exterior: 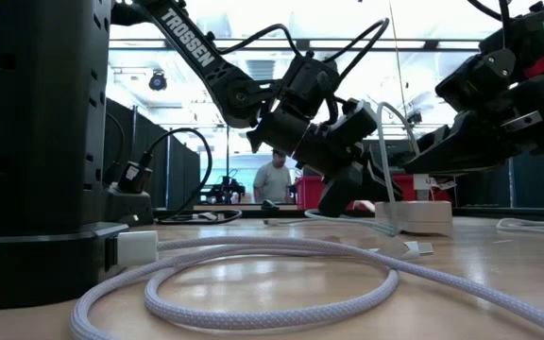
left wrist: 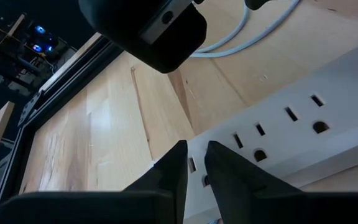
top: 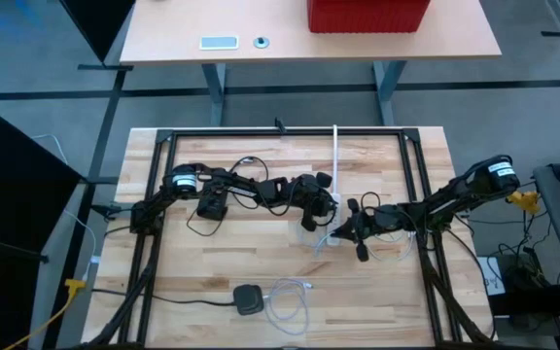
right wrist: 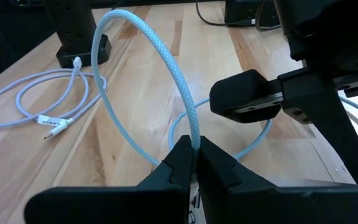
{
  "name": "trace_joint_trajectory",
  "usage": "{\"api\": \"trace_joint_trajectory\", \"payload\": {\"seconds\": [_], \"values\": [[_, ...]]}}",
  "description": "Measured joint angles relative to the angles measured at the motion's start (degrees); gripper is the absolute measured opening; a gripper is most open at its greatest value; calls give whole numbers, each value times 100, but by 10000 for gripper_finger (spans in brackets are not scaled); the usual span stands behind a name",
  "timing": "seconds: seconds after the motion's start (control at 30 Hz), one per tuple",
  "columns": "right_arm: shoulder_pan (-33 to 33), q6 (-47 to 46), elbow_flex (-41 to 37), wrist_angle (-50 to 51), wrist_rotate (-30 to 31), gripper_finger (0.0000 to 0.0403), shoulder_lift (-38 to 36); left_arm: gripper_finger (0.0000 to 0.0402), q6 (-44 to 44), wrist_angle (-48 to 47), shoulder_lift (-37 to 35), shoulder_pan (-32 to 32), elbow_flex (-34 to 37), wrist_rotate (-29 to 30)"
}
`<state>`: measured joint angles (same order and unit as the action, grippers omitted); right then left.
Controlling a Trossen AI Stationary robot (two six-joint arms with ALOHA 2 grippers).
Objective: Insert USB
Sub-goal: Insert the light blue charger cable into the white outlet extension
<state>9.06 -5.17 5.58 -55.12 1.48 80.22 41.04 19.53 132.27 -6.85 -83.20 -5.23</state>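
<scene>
Counter [top: 212, 262]: butcher-block wood, both arms meeting near its middle, slightly toward the right edge.

Power strip [left wrist: 291, 124]: white, lies flat near the counter's middle under both end effectors. I judge it rigid and light enough to skid if pushed sideways, so I press straight down.

Braided cable [right wrist: 166, 81]: pale, arches up from the right end effector. It looks limp along its run, with only the plug end stiff. I'd hold right behind the plug; further back it would likely buckle.

Right end effector [right wrist: 194, 163]: fingers pinched shut on the braided cable, poised over the strip.

Left end effector [left wrist: 194, 168]: fingers narrow, only a slit between them, tips just above the strip's outlet face. I cannot tell whether they hold anything or merely steady it.
</scene>
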Motion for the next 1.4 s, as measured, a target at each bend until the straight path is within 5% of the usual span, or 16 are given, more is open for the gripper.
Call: {"api": "trace_joint_trajectory", "payload": {"seconds": [0.67, 1.4], "values": [[0, -98, -7, 600, 94, 0, -458, 42, -20, -7, 0, 0, 4, 0], [42, -531, 271, 879, 17, 0, 79, 41, -111, -22, 0, -7, 7, 0]]}}
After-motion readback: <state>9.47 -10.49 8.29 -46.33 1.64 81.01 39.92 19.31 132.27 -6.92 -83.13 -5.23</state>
